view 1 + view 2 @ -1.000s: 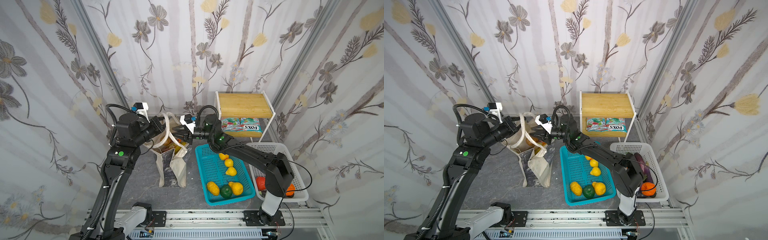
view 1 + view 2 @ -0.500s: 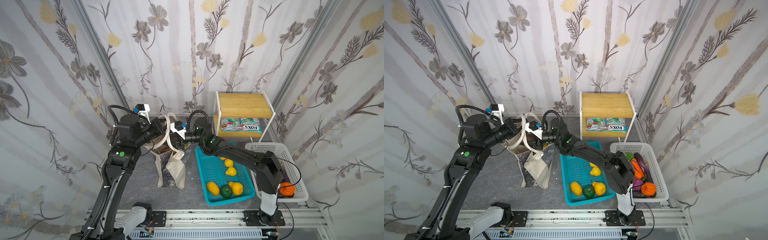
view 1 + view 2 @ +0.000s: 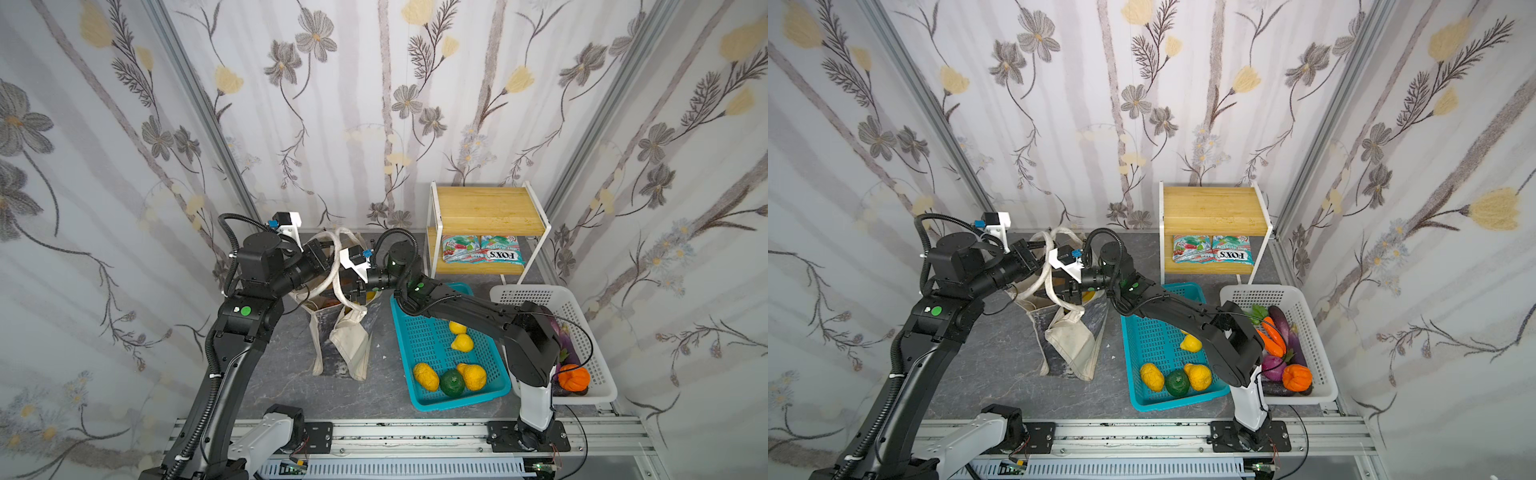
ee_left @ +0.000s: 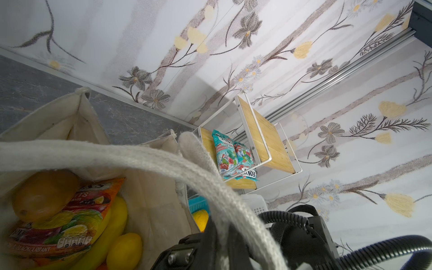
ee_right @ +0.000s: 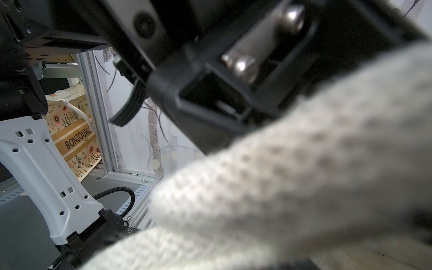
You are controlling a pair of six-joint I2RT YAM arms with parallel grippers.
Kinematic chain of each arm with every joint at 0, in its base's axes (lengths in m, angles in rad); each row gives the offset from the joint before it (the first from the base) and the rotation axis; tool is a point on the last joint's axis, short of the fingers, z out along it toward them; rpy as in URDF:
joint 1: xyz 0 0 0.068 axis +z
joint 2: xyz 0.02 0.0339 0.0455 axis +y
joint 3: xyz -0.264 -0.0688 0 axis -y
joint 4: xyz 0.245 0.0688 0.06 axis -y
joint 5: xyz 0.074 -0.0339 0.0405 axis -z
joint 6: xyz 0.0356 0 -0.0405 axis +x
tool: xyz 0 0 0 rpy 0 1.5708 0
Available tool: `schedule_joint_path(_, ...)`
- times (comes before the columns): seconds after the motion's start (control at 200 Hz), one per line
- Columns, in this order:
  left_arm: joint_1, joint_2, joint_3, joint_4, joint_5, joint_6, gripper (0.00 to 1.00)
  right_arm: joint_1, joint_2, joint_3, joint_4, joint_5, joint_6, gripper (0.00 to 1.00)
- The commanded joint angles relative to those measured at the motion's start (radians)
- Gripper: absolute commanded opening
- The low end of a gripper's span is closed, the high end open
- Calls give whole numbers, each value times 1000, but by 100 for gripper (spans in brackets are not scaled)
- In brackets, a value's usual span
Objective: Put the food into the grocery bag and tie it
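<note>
The grocery bag, a cream tote, stands at the table's middle with its straps looped up above its mouth. My left gripper is shut on one strap, which runs between its fingers. The left wrist view shows food inside the bag: a brown bulb, an orange snack packet, bananas and a small yellow fruit. My right gripper sits at the bag's mouth among the straps. A blurred strap hides its jaws.
A teal basket right of the bag holds yellow and green fruits. A white basket with vegetables stands further right. Behind them is a wooden shelf with teal candy packets. The left arm's black gripper body is right by the right wrist camera.
My right gripper has swung left and lower, from beside the bag's rim to the straps over its mouth. The left gripper keeps its hold on the strap.
</note>
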Motion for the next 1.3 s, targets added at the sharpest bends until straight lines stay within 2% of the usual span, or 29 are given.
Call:
schedule_joint_path(0.0,2,8,-6,69,-52,62,0,23,-17,-9,23,-96,-19,58)
schedule_joint_path(0.175,3,4,-5,74,-54,98,0,35,-14,-11,79,-114,39,62)
schedule_joint_path(0.335,2,-17,-14,87,-118,142,0,47,7,1,131,-76,98,62)
schedule_joint_path(0.425,1,-19,-34,102,-128,140,0,56,26,24,179,-65,162,55)
schedule_joint_path(0.52,1,-19,-49,117,-132,139,0,64,32,23,208,-31,180,42)
schedule_joint_path(0.655,1,-23,-56,126,-141,145,0,65,46,20,289,-31,254,34)
schedule_joint_path(0.724,1,-24,-62,133,-142,146,0,66,57,24,322,-24,287,13)
schedule_joint_path(0.764,1,-25,-62,134,-142,150,0,67,58,25,324,-16,289,5)
schedule_joint_path(0.924,4,-37,-62,132,-170,149,0,52,27,-34,335,43,289,0)
schedule_joint_path(1.019,17,-51,-64,129,-197,131,0,41,-5,-58,213,100,235,0)
schedule_joint_path(1.169,84,-61,-66,87,-259,118,0,38,-78,-56,-138,228,73,0)
schedule_joint_path(1.299,160,-53,-59,65,-198,85,0,32,-81,39,-491,385,-25,0)
